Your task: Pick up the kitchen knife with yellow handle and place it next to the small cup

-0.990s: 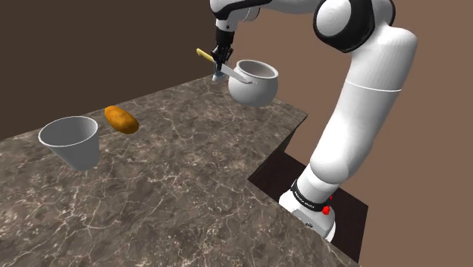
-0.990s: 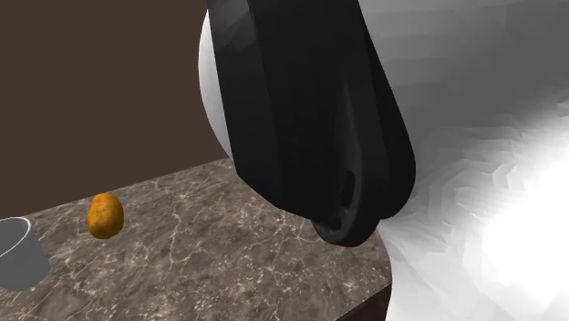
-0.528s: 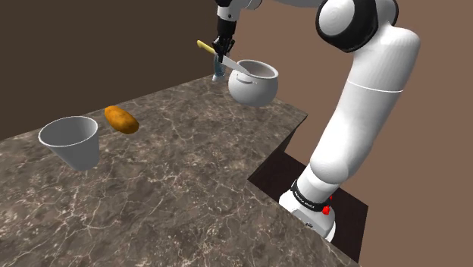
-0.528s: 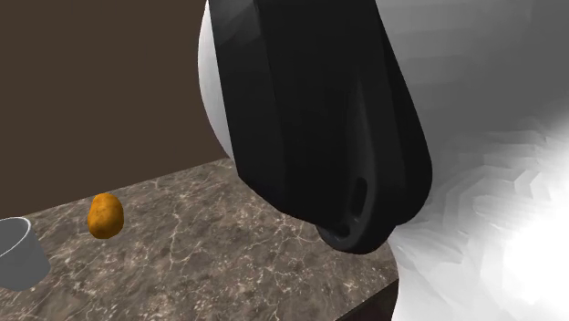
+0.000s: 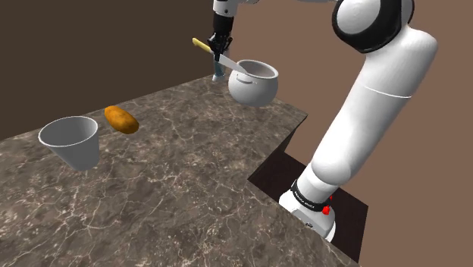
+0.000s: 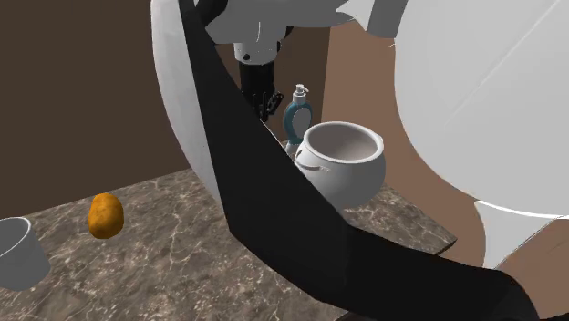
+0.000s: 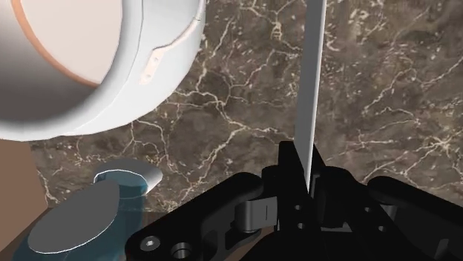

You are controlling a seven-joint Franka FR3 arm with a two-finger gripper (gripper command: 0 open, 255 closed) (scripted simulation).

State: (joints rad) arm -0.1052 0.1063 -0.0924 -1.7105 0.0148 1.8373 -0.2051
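The knife hangs in the air above the counter's far end, its yellow handle [image 5: 202, 44] sticking out toward the shoulder view's left and its grey blade [image 5: 229, 63] slanting down over the white pot. My gripper [image 5: 220, 51] is shut on the knife near where blade and handle meet. In the wrist view the thin blade [image 7: 310, 81] runs straight out from between the closed fingers of the gripper [image 7: 304, 159]. The small pale cup [image 5: 72, 140] stands far off at the shoulder view's left, upright on the counter; it also peeks in as a cup [image 6: 16, 253].
A round white pot [image 5: 253, 81] sits at the far end of the dark marble counter [image 5: 189, 182], to the right of the gripper in the shoulder view. A blue soap dispenser [image 6: 297, 117] stands behind it. An orange-brown lump [image 5: 121, 119] lies near the cup. The counter drops off toward the stand.
The gripper has risen a little with the knife. In the second exterior view the arm has swung aside, uncovering the pot, the dispenser and the gripper.
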